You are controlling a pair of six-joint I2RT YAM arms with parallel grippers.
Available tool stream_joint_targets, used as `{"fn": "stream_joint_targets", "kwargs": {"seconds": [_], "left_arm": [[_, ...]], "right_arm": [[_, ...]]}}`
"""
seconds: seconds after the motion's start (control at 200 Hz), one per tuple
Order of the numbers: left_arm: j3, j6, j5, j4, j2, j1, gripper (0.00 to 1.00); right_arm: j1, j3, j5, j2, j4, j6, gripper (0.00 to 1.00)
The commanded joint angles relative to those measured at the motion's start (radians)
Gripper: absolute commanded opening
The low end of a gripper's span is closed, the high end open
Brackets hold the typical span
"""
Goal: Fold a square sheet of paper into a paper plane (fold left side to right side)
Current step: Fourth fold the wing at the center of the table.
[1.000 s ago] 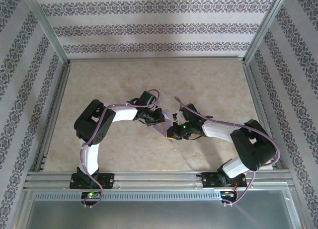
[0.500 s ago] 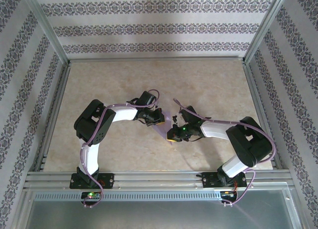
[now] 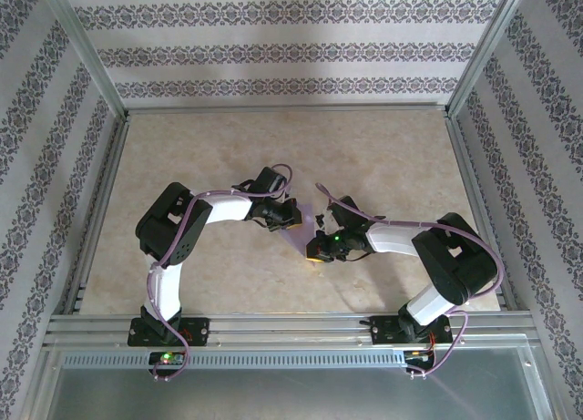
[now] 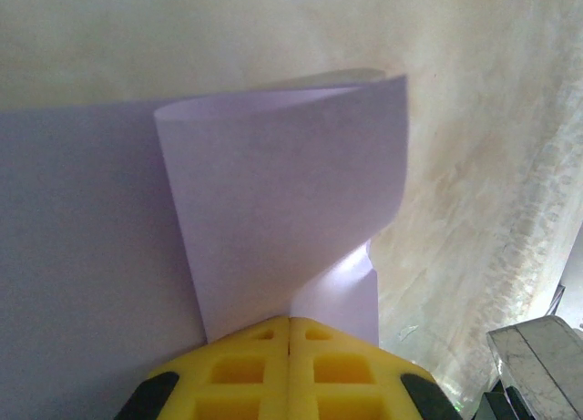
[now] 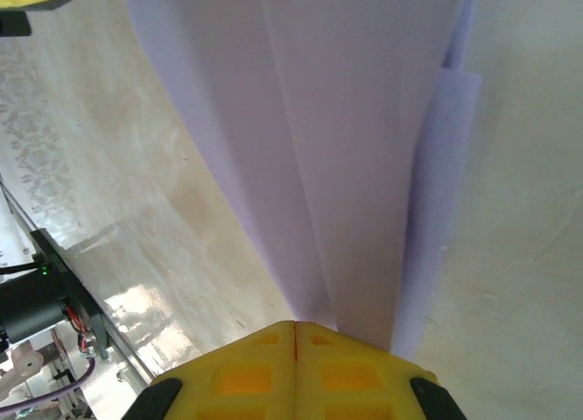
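Observation:
The square sheet of paper [image 3: 300, 235], lavender purple, lies mid-table between my two grippers, and little of it shows from above. My left gripper [image 3: 284, 218] is shut on its edge; in the left wrist view the sheet [image 4: 282, 201] curls up and over from the closed yellow fingertips [image 4: 290, 322]. My right gripper [image 3: 316, 250] is shut on the paper's near end. In the right wrist view, long overlapping layers of the sheet [image 5: 355, 147] run away from the closed yellow fingertips [image 5: 295, 327].
The beige table [image 3: 364, 156] is fenced by aluminium rails [image 3: 282, 327] at the front and patterned walls on the other sides. A metal part of the right arm [image 4: 537, 356] sits close to the left fingers. Open tabletop lies behind both arms.
The right gripper has crept very slightly toward the front with the paper. Less purple shows between the grippers from above. The left arm has barely moved.

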Motion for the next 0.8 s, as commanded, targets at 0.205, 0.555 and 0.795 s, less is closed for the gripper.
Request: {"fn": "stream_joint_targets", "kwargs": {"seconds": [0.205,0.555,0.795], "left_arm": [[-0.018,0.024,-0.107,-0.124,0.058,-0.005,0.0],[-0.016,0.024,-0.111,-0.127,0.059,-0.005,0.0],[-0.015,0.025,-0.115,-0.128,0.067,-0.005,0.0]], "right_arm": [[0.015,-0.004,0.027,0.0,-0.064,-0.033,0.01],[0.019,-0.012,0.037,-0.004,-0.082,-0.041,0.01],[0.02,-0.018,0.06,-0.019,-0.096,-0.045,0.01]]}}
